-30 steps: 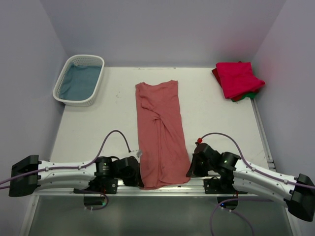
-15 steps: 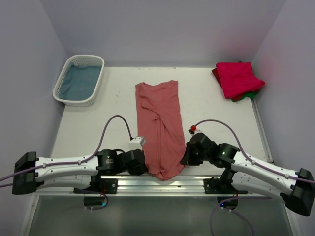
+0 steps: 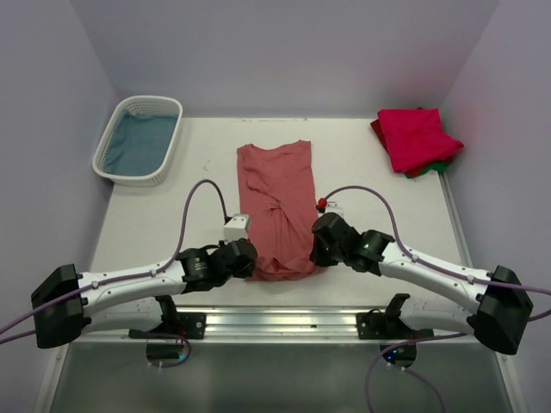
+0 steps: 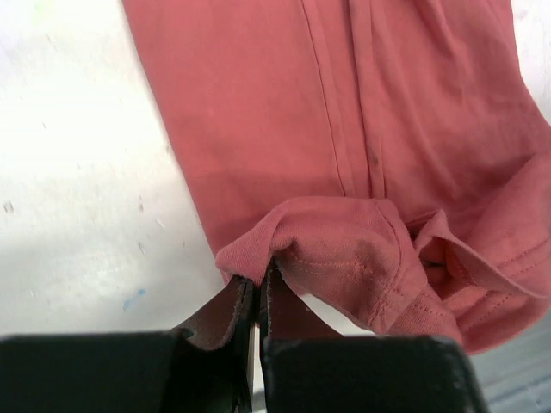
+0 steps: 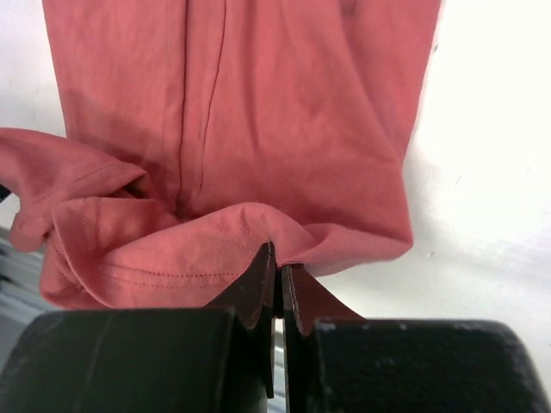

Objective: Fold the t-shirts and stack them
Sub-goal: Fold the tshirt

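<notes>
Salmon-red soft cloth t-shirt [image 3: 277, 194] lies lengthwise at centre of white table [image 3: 370, 189], near hem raised and bunched. Your left gripper [image 4: 258, 277] is clenched on near-left hem corner, and your right gripper [image 5: 277, 256] is clenched on near-right corner. Cloth looks light and limp, sagging between pinches; hold corners level and apart or fold wrinkles. Stitched hem gives you firmest hold. Crimson-pink folded t-shirt [image 3: 417, 136] sits far right over green t-shirt [image 3: 442, 163]; stack likely goes there.

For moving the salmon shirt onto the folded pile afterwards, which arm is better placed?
Probably the right gripper: the folded pile lies on its side, and it pinches the salmon shirt.
</notes>
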`<action>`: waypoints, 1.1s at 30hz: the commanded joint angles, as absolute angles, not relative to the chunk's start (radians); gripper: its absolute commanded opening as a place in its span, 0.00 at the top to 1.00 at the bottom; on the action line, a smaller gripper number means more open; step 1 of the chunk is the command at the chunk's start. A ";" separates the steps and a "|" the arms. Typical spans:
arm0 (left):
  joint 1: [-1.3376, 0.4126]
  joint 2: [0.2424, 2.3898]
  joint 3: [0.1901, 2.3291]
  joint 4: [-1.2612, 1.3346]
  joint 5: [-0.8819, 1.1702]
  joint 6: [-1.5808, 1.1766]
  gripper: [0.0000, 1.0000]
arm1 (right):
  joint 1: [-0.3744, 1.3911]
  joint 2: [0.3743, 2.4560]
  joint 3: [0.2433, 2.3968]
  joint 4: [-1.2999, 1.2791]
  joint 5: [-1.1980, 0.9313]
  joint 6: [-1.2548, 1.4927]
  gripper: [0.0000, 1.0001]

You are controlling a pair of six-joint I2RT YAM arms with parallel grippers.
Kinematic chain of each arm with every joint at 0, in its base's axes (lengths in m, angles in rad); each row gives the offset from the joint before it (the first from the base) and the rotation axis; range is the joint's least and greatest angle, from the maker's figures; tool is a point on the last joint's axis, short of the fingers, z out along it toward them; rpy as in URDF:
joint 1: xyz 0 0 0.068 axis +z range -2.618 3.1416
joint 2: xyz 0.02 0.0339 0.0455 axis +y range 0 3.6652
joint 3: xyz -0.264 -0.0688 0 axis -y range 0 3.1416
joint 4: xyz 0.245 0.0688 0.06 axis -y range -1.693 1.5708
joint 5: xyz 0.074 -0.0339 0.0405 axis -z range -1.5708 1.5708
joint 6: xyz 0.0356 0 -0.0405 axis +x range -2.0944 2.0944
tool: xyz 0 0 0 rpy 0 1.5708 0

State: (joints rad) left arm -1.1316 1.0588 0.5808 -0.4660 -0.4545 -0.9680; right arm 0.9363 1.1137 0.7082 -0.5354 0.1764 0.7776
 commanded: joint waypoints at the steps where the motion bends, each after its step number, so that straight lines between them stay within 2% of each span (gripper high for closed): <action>1: -1.079 1.100 0.614 -0.267 -0.537 -0.801 1.00 | 0.894 1.144 0.790 -0.442 0.261 0.698 1.00; 13: -0.878 1.227 0.701 -0.098 -0.489 -0.603 1.00 | 0.721 1.262 0.893 -0.327 0.207 0.558 1.00; 27: -0.680 1.505 0.879 -0.017 -0.379 -0.523 1.00 | 0.582 1.566 1.061 -0.198 0.084 0.486 1.00; 33: -0.600 1.589 0.983 -0.017 -0.359 -0.497 1.00 | 0.487 1.686 1.205 -0.204 0.032 0.459 1.00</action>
State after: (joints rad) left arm -0.6384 1.5707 0.8993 -0.0872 -0.3630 -0.5373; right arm 0.5377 1.6466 1.0985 -0.2584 0.0746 0.4919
